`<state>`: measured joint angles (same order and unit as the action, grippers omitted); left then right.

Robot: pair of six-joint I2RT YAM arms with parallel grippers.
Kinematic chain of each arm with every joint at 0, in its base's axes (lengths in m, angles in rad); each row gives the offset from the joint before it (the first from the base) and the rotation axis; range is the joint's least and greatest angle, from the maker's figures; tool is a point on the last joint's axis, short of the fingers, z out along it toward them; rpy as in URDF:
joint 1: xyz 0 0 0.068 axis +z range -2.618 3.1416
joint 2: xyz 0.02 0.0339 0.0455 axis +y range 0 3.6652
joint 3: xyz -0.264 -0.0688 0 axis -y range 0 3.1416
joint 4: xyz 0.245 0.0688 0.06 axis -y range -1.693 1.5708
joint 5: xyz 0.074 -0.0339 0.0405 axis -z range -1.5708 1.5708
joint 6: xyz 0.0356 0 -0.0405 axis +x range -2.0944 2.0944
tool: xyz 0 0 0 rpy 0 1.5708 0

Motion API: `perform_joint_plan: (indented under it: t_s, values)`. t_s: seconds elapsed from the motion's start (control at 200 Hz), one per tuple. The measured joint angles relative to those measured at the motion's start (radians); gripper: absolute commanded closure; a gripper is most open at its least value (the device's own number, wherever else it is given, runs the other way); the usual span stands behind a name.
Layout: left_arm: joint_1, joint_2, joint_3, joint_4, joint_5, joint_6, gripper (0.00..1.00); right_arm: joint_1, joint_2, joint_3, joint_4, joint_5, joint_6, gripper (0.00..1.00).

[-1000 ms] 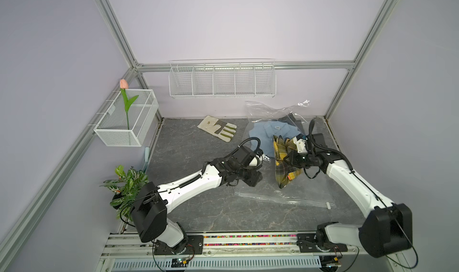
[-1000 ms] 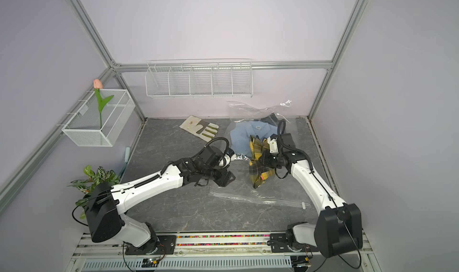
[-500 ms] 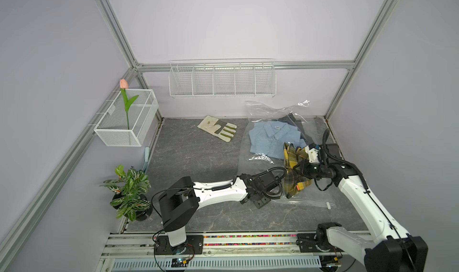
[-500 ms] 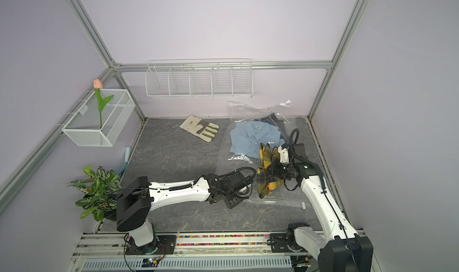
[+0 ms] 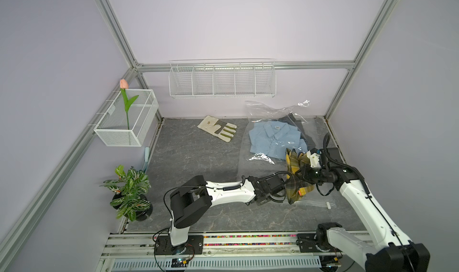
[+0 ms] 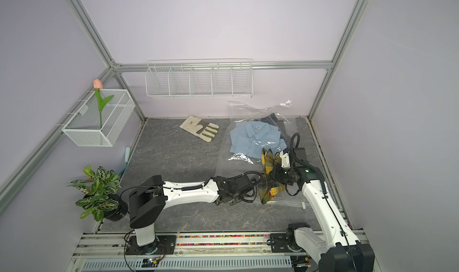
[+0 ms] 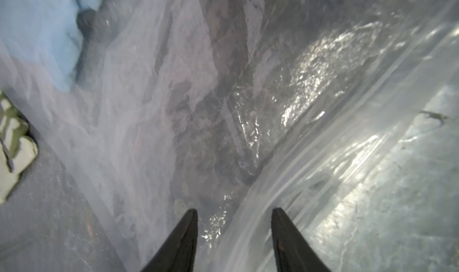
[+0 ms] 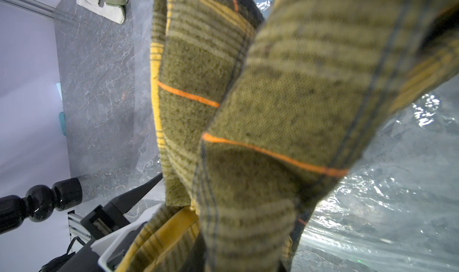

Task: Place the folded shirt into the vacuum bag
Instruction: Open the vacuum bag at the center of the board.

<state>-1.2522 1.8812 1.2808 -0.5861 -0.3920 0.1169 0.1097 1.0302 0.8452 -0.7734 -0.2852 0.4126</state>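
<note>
The folded shirt (image 5: 295, 183) (image 6: 268, 187) is yellow-and-olive plaid with thin orange lines. It hangs bunched from my right gripper (image 5: 303, 172) (image 6: 276, 174), which is shut on its top. In the right wrist view the cloth (image 8: 273, 109) hides most of the jaws. The vacuum bag (image 5: 260, 157) (image 6: 239, 156) lies flat at the right, its white slider clip (image 5: 328, 205) at the near edge. My left gripper (image 5: 283, 187) (image 7: 234, 210) stands open at the bag's near edge, low beside the hanging shirt, with crinkled film (image 7: 298, 84) and the zip strip between its fingers (image 8: 139, 193).
A light blue shirt (image 5: 273, 139) and a dark garment (image 5: 295, 120) lie inside the bag. A work glove (image 5: 218, 128) lies at the back centre. A potted plant (image 5: 129, 191), a wire basket with a tulip (image 5: 126, 120) and a wall rack (image 5: 222, 80) line the left and back.
My left arm came down at the bag's near edge, and its jaws narrowed. My right arm carried the plaid shirt nearer and to the right.
</note>
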Motion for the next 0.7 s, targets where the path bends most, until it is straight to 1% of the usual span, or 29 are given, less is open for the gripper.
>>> perform_joint_plan:
  t_s: [0.075, 0.24, 0.395, 0.7]
  values:
    - [0.000, 0.000, 0.000, 0.014, -0.009, -0.002, 0.62, -0.006, -0.010, 0.000, -0.019, 0.009, -0.010, 0.93]
    - [0.003, 0.002, 0.000, 0.037, -0.010, -0.010, 0.65, -0.027, -0.037, 0.008, -0.084, 0.025, -0.028, 0.93]
    - [0.011, 0.008, 0.000, 0.063, 0.008, -0.019, 0.65, -0.036, -0.056, 0.038, -0.132, 0.027, -0.033, 0.93]
    - [0.015, 0.048, -0.008, 0.091, 0.058, -0.031, 0.62, -0.042, -0.066, 0.040, -0.158, 0.034, -0.040, 0.93]
